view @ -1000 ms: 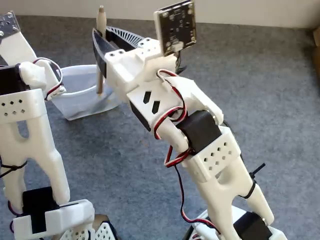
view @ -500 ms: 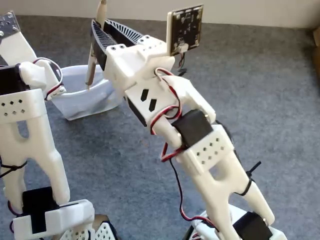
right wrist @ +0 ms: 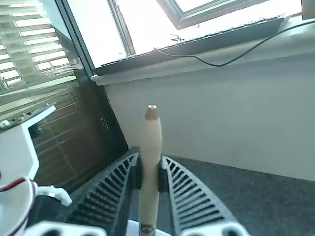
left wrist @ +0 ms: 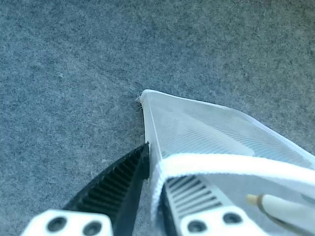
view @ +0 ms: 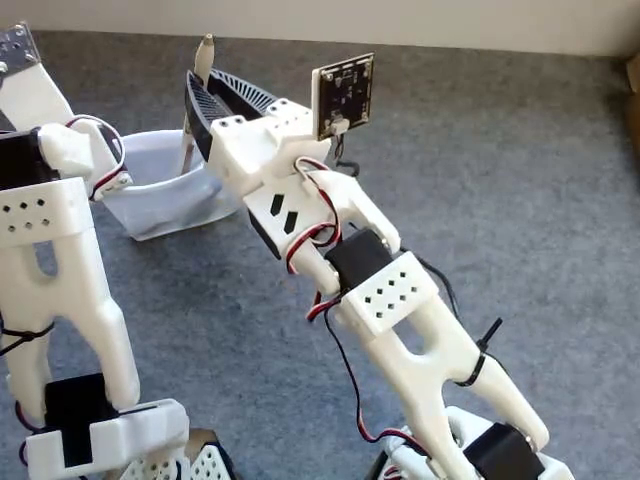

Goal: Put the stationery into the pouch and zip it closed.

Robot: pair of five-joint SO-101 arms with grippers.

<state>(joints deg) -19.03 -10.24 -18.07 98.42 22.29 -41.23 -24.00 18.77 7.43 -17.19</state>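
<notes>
A beige pen stands nearly upright in my right gripper, whose black ribbed jaws are shut on its barrel. The pen's lower end reaches the open mouth of the white mesh pouch on the grey carpet. In the right wrist view the pen rises between the right gripper fingers. My left gripper is shut on the pouch's white rim, holding the pouch open. The pen's tip shows just inside that opening.
Grey carpet covers the floor around both arms. A pale wall runs along the far edge. The left arm's white body stands close beside the pouch.
The right arm has swung slightly left and dropped, so the pen stands lower and its lower end has gone to the pouch's mouth. The left arm and pouch have kept still.
</notes>
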